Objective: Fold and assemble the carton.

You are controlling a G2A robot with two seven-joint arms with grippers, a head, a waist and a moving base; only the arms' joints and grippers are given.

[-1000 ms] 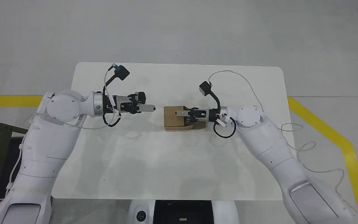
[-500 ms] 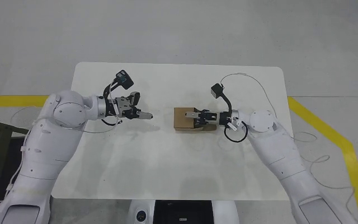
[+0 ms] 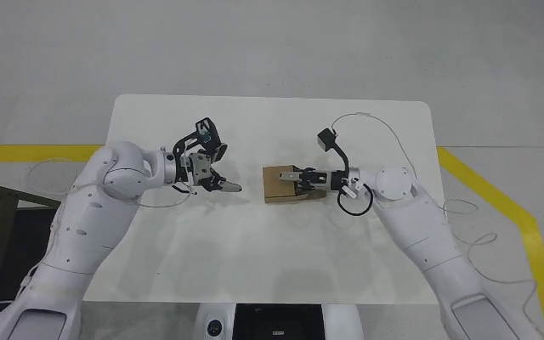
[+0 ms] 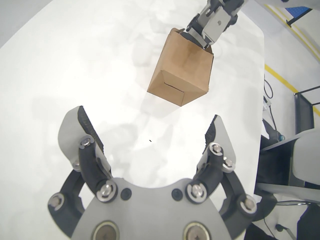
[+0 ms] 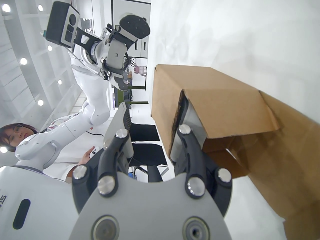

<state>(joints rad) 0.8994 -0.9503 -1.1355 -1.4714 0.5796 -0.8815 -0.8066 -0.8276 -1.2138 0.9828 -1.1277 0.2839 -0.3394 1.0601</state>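
The carton (image 3: 279, 183) is plain, matte brown cardboard, a squared box lying on its side near the middle of the smooth white bench (image 3: 255, 255). The end facing the left tool (image 4: 147, 123) is closed by a tucked flap with a slit. The opposite end gapes, its flaps loose. There the right tool (image 3: 293, 177) straddles the upper wall, one finger inside and the other outside with a gap, not clamped. The left tool hangs near the closed end without touching it, its ribbed pads spread wide.
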